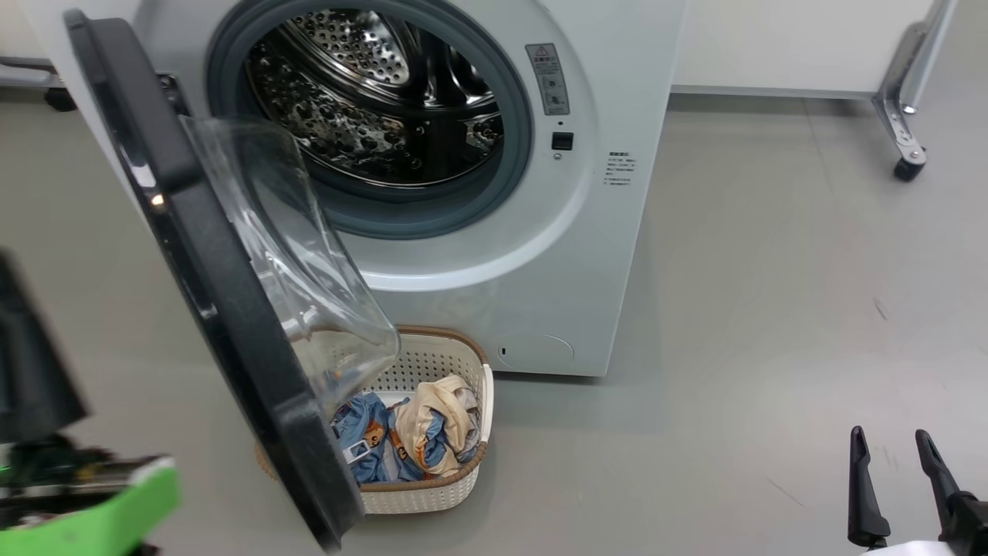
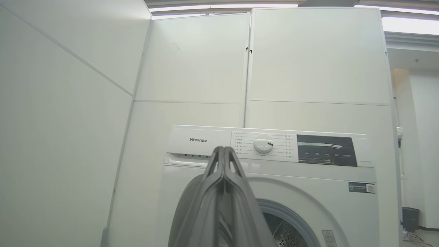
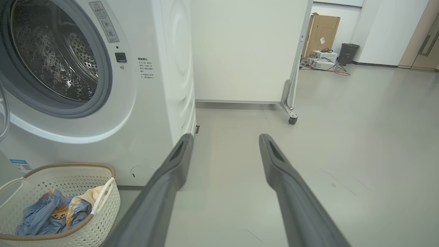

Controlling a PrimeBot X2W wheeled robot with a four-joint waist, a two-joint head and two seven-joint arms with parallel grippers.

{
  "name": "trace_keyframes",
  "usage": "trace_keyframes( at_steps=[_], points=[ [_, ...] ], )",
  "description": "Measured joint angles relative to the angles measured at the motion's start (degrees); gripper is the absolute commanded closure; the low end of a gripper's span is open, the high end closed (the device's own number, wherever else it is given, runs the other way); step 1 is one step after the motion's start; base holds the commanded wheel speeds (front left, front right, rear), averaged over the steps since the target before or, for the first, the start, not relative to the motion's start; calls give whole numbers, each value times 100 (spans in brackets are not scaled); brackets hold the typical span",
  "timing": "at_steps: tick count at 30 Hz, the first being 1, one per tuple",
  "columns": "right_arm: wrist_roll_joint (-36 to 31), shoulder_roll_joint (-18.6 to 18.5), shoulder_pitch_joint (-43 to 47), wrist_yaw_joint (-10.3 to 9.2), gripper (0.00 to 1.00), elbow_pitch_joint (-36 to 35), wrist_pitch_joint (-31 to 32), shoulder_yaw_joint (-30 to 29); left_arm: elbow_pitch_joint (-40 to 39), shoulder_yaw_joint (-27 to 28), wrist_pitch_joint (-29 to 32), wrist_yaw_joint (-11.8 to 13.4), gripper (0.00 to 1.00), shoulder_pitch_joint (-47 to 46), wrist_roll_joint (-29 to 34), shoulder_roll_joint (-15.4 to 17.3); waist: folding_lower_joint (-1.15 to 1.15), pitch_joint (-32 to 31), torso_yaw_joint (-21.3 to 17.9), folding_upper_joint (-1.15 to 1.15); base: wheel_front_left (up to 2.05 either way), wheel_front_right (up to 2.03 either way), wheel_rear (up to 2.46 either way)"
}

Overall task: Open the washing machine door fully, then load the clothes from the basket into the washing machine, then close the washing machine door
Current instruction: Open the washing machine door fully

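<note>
The washing machine (image 1: 587, 232) stands with its steel drum (image 1: 370, 93) exposed. The washing machine door (image 1: 208, 286) hangs open to the left, its black rim edge-on to me and its glass bowl (image 1: 309, 270) jutting over the basket (image 1: 455, 363). That basket sits on the floor against the machine's front, holding the clothes (image 1: 417, 440), blue printed pieces and a cream one. My right gripper (image 1: 889, 436) is open and empty at the lower right, well apart from the basket (image 3: 103, 212). My left gripper (image 2: 223, 149) is shut on nothing and points at the machine's control panel (image 2: 264, 144).
A green-and-black part of my left arm (image 1: 77, 494) sits at the lower left, beside the door's outer face. A white partition on castors (image 1: 907, 166) stands behind the machine on the right. Bare grey floor (image 1: 772, 309) spreads to the right. A cardboard box (image 3: 322, 31) is far off.
</note>
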Motion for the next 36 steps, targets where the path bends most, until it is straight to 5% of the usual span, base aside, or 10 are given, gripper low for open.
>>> trace_keyframes(
  at_steps=[6,14,17,31,36],
  points=[
    [-70,147,115,121,0,3,0,-18,-609,-1728,572,-54,100,-52,-137,21,0,-62,234,0,0,0,0],
    [-231,283,119,285,0,27,0,34,69,-3206,1935,-54,100,479,-1032,63,0,-111,348,0,0,0,0],
    [-264,291,119,304,0,32,0,-2,476,-3299,2291,-8,100,664,-1091,69,0,-100,352,0,0,0,0],
    [-386,460,119,413,0,34,0,-192,969,-3054,2584,1116,100,708,-1178,79,0,26,242,0,0,0,0],
    [-422,483,127,454,0,32,0,-281,995,-3032,2581,1218,100,616,-1165,78,0,48,273,0,0,0,0]
  ],
)
